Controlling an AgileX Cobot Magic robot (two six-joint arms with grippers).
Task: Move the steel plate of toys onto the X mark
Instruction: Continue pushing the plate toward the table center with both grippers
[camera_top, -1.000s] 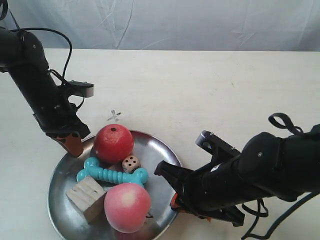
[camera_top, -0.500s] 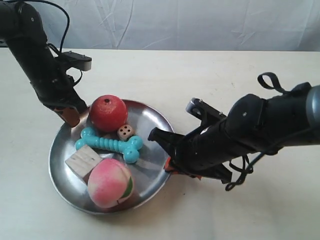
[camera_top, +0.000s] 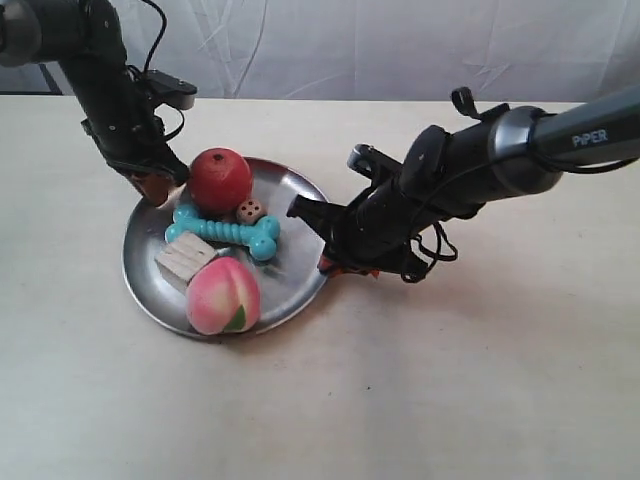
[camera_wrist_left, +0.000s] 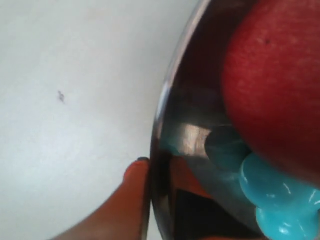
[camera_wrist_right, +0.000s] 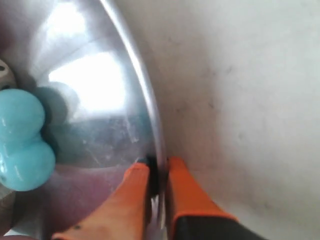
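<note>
Honestly, my left gripper (camera_wrist_left: 156, 175) and right gripper (camera_wrist_right: 156, 172) each pinch only the thin rim of the plate (camera_top: 295, 210); one slip could tilt it and roll the apple (camera_top: 221, 179) off.

Pale table (camera_top: 450, 380) carries steel plate (camera_top: 295, 205); plate possibly slightly lifted, contact unclear.

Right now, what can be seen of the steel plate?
The steel plate is round, shiny silver-grey metal with a shallow raised rim. It lies roughly level over the pale table, carrying an apple, peach, turquoise bone, wooden cube and die. The jaws of the left gripper pinch its rim beside the apple; those of the right gripper pinch the opposite rim. Whether it touches the table cannot be told.
</note>
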